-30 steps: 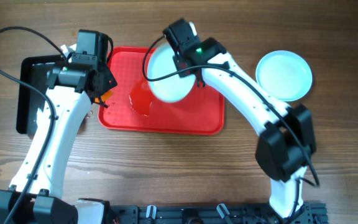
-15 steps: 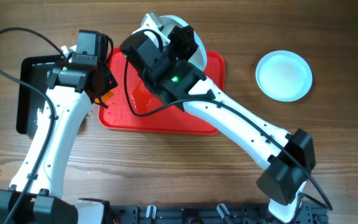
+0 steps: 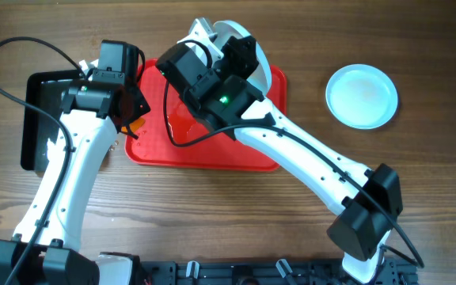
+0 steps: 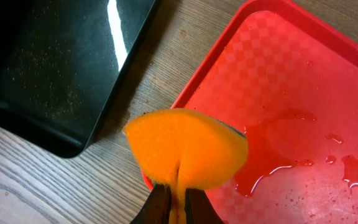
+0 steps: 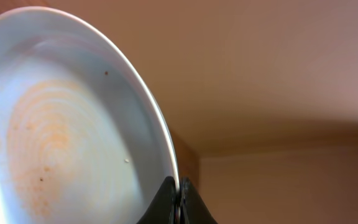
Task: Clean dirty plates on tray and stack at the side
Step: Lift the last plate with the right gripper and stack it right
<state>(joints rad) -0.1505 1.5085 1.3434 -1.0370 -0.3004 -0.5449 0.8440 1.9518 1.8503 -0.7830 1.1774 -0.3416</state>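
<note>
smeared plate (image 5: 73,124) held up on edge, other plate (image 3: 362,96) lying flat, red tray (image 4: 303,68) wet
the smeared plate is tipped nearly upright above the tray's far edge, its rim pinched in the right gripper (image 5: 178,190), with faint orange-brown swirls on its white face. the other plate, round and pale bluish white, lies on the wood well right of the tray. the tray lies flat, checker-textured, dotted with puddles.

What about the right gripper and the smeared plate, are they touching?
Touching. The right wrist view shows the right gripper with both fingers closed on the rim of the plate, no gap visible.
</note>
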